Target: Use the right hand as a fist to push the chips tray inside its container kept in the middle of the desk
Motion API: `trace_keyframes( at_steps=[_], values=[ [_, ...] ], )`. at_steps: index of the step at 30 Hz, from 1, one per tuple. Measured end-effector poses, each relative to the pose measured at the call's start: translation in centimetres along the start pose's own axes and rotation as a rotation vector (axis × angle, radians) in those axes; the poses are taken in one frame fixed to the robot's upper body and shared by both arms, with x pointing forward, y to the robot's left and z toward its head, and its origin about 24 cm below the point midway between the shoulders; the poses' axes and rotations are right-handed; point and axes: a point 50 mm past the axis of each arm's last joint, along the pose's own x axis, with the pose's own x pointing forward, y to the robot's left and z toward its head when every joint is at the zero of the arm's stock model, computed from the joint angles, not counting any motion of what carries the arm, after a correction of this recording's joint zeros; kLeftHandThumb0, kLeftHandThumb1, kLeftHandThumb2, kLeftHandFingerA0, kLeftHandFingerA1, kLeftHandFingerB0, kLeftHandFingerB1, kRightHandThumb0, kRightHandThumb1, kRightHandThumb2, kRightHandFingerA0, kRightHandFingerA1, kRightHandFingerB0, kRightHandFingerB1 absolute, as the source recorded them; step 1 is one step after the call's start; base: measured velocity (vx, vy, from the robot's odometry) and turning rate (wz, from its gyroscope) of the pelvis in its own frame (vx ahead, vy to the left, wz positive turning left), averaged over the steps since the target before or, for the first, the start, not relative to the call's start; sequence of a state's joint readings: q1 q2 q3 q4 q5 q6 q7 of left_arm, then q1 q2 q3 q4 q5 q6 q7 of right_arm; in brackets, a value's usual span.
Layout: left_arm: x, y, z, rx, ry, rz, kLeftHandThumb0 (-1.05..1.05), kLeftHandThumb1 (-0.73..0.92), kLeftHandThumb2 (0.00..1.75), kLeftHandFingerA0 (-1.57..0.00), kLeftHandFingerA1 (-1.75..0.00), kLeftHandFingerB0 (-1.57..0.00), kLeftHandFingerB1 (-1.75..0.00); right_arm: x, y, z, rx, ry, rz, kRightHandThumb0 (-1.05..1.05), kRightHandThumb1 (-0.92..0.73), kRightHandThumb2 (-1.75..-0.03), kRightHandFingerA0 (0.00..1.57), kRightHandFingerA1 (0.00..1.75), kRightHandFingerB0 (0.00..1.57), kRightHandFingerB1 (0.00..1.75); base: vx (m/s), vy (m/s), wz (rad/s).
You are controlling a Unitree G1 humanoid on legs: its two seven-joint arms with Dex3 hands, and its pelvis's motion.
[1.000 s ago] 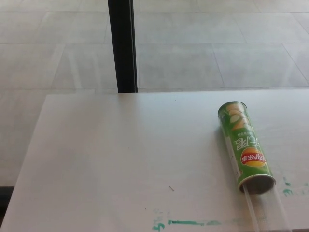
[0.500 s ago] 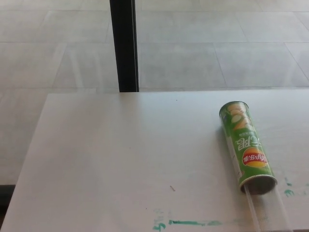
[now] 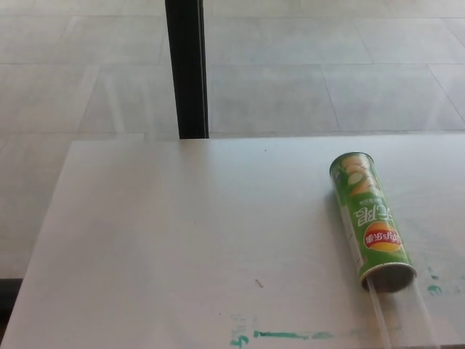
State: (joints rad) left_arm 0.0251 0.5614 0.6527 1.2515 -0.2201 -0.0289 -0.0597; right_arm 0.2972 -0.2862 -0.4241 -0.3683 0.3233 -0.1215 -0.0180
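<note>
A green chips container [image 3: 369, 220] lies on its side at the right of the frame on the white table [image 3: 182, 240], open end toward the lower edge; a clear chips tray [image 3: 403, 316] sticks out of that opening toward the lower right corner; neither robot hand is in view; green paint smears [image 3: 283, 335] mark the table's lower edge.

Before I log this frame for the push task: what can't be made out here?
- Clear tray: head view; its near end is cut off by the bottom edge.
- Chips can interior: head view; mouth too dark, contents unknown.
- Both robot hands: outside the frame.
- Desk: right side cut off.
</note>
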Motion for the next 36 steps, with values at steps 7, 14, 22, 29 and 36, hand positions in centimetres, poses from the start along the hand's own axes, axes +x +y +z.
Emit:
trace_keyframes(
  at_steps=[7,14,22,29,36],
  values=[
    [0.0,0.0,0.0,0.0,0.0,0.0,-0.67,0.74,1.1,-0.45,-0.66,-0.32,-0.56,-1.5,1.7,1.2,-0.072,0.015,0.252,-0.7,-0.82,-0.64,0.87,0.94,0.58,0.52,0.0,0.0,0.0],
    [0.0,0.0,0.0,-0.003,0.0,-0.001,-0.68,0.92,0.73,-0.51,-0.61,-0.38,-0.48,-3.4,4.1,2.2,-0.129,0.045,0.549,-0.66,-0.81,-0.64,0.82,0.98,0.6,0.53,0.0,0.0,0.0],
    [0.0,-0.1,0.0,0.01,0.003,-0.005,-0.69,0.92,0.7,-0.51,-0.6,-0.4,-0.47,-5.7,6.4,2.9,-0.236,0.074,0.884,-0.59,-0.77,-0.63,0.76,0.8,0.56,0.54,0.0,0.0,0.0],
    [0.0,-0.1,0.0,0.011,0.003,-0.006,-0.73,0.92,0.74,-0.52,-0.62,-0.36,-0.47,-7.2,7.1,3.5,-0.381,0.1,1.086,-0.58,-0.78,-0.63,0.72,0.75,0.53,0.5,0.0,0.0,0.0],
    [0.0,-0.1,0.0,0.008,0.002,-0.011,-0.69,0.92,0.71,-0.49,-0.59,-0.39,-0.47,-8.2,7.0,3.8,-0.566,0.17,1.25,-0.57,-0.76,-0.63,0.71,0.77,0.54,0.5,0.0,0.0,0.0]
  ],
)
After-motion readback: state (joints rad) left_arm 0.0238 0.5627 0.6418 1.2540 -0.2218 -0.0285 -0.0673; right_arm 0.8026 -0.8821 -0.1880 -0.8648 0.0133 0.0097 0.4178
